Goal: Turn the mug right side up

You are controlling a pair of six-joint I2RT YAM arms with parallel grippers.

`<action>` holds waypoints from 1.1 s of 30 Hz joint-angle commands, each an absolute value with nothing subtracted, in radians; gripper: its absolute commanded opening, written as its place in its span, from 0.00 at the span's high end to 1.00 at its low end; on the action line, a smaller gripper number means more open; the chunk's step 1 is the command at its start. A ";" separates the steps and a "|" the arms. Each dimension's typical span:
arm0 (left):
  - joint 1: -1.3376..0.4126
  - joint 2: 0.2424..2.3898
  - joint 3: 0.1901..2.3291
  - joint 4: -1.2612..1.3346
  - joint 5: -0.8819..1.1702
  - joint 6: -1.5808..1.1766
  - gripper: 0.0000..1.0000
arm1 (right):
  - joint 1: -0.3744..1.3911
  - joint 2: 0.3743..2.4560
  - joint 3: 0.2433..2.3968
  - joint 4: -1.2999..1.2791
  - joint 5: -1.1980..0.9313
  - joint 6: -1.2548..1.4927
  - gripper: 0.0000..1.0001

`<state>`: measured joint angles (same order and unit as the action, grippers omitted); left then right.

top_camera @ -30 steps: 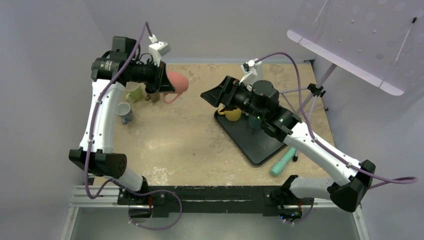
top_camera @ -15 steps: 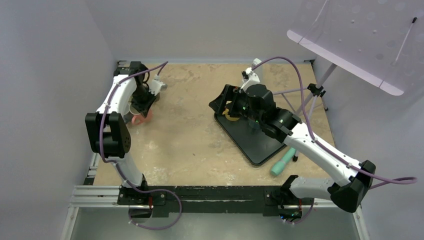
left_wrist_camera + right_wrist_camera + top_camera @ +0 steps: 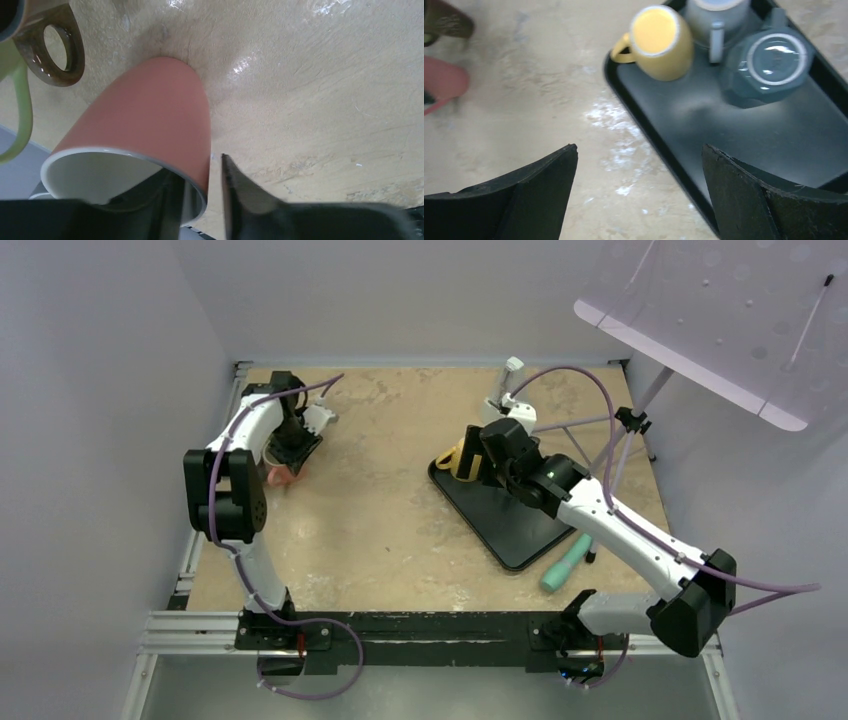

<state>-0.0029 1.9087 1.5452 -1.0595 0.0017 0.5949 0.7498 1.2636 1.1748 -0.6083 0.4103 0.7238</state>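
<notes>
bench [image 3: 370, 520] middle: bare, wide passage | pink mug [image 3: 150, 115]: brown mug [image 3: 75, 52] and green mug [image 3: 24, 100] just beside it, opposite side bare | tray [image 3: 779, 142]: yellow mug [image 3: 659, 42], grey mug [image 3: 716, 20], dark mug [image 3: 769, 65] crowd one end, rest open

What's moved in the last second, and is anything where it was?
The left hand swung the pink mug from mid-air down to the left edge of the table; its fingers straddle the rim. The right hand, open, shifted slightly by the tray. Tray and yellow mug stayed put.
</notes>
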 commanded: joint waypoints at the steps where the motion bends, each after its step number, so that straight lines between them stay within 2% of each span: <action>1: 0.017 1.879 1.536 -1.041 0.025 0.613 0.56 | 0.656 1.256 1.148 -0.628 0.451 0.634 0.03; 5: 0.023 1.837 1.577 -1.095 0.081 0.600 0.44 | 0.641 1.284 1.170 -0.524 0.331 0.447 0.09; 11: 0.023 1.725 1.658 -1.203 0.190 0.582 0.36 | 0.663 1.476 1.370 -0.505 0.210 0.181 0.18; 17: 0.022 1.627 1.668 -1.292 0.329 0.575 0.34 | 0.678 1.803 1.641 -0.628 0.182 -0.203 0.15; 24: 0.021 1.547 1.504 -1.236 0.322 0.570 0.33 | 0.676 2.131 1.979 -0.800 0.199 -0.318 0.11; 29: 0.021 1.535 1.448 -1.220 0.292 0.576 0.34 | 0.663 2.262 2.092 -0.906 0.195 -0.343 0.12; 33: 0.021 1.521 1.431 -1.210 0.296 0.588 0.34 | 0.656 2.216 2.006 -0.918 0.161 -0.357 0.13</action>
<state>0.0185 1.5539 1.4403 -1.2411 0.2836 0.5797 0.6693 2.2982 2.0281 -0.8440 0.1879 -0.3084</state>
